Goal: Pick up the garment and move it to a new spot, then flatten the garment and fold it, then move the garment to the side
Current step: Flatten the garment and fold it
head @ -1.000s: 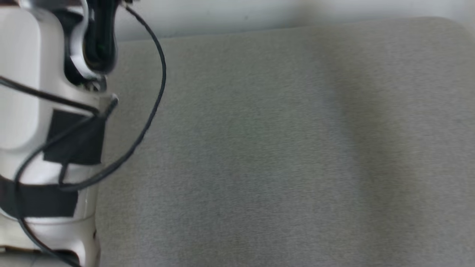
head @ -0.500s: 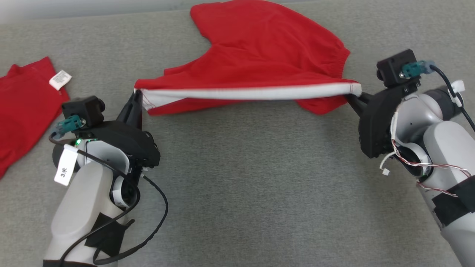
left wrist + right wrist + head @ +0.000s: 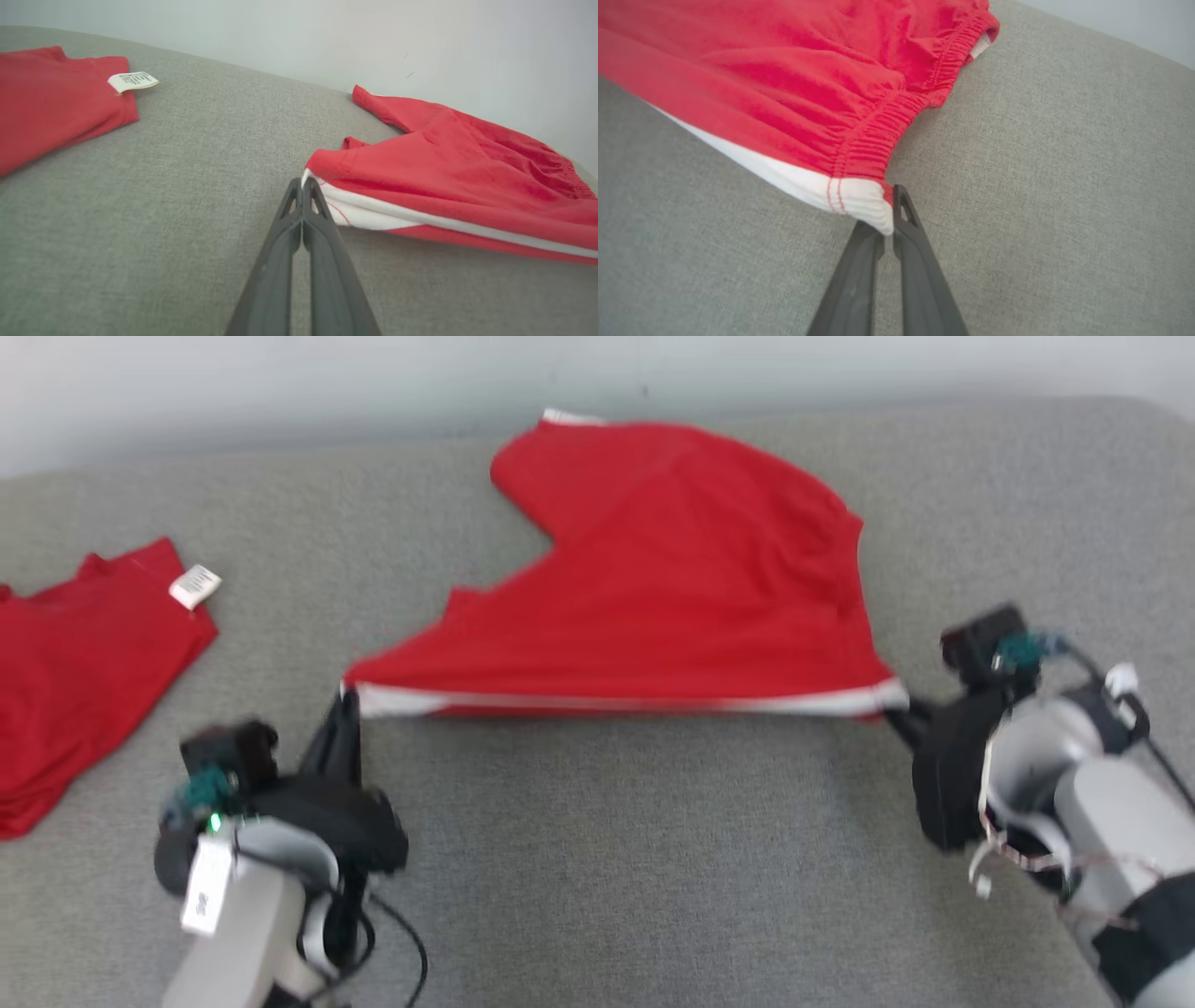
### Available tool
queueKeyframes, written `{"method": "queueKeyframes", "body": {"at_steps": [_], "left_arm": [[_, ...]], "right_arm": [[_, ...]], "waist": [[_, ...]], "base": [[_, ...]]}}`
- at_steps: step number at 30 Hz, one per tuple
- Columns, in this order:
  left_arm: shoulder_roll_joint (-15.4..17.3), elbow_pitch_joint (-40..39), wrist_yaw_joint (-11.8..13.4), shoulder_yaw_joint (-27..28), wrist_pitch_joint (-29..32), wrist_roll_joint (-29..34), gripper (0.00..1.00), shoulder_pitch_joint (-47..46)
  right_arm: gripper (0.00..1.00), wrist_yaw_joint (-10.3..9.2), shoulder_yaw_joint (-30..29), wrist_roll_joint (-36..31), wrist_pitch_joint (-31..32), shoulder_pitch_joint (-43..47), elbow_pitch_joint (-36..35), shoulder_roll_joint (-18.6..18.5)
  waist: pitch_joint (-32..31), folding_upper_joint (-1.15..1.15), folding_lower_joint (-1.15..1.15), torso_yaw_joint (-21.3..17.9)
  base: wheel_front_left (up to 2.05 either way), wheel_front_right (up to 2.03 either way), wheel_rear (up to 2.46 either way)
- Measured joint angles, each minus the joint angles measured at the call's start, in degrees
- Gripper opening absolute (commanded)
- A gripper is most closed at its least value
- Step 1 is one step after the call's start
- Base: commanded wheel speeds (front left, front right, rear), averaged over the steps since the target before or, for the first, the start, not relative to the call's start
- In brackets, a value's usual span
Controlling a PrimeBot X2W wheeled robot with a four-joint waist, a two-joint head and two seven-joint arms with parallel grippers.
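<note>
Your head camera has swung in the last half second, but the red shorts have changed too. The white stripe, which bowed with a fold hanging under it, now runs almost straight and low over the grey cushion, so I judge the flattening to be well along. Your left claw is pinched together on the stripe's left corner and your right claw is clamped on the waistband corner, with the shorts spread mid-cushion, well apart from the other red garment on the left.
</note>
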Motion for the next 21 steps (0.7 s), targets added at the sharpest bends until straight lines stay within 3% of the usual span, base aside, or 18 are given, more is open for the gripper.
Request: {"method": "queueKeyframes", "body": {"at_steps": [15,21], "left_arm": [[-0.02,-8.8,0.53,-3.18,-2.27,1.04,0.0,19.8],[-0.02,-13.22,1.02,-4.91,-1.82,1.04,0.0,26.2]], "right_arm": [[0.0,0.3,7.46,-3.59,-0.85,12.31,-3.77,-7.44],[0.0,-0.1,7.95,-3.52,2.37,18.16,-6.26,-9.23]], "waist": [[-10.47,-0.01,-0.01,3.01],[-12.49,-0.01,-0.01,4.86]], "base": [[0.0,0.0,0.0],[0.0,0.0,0.0]]}}
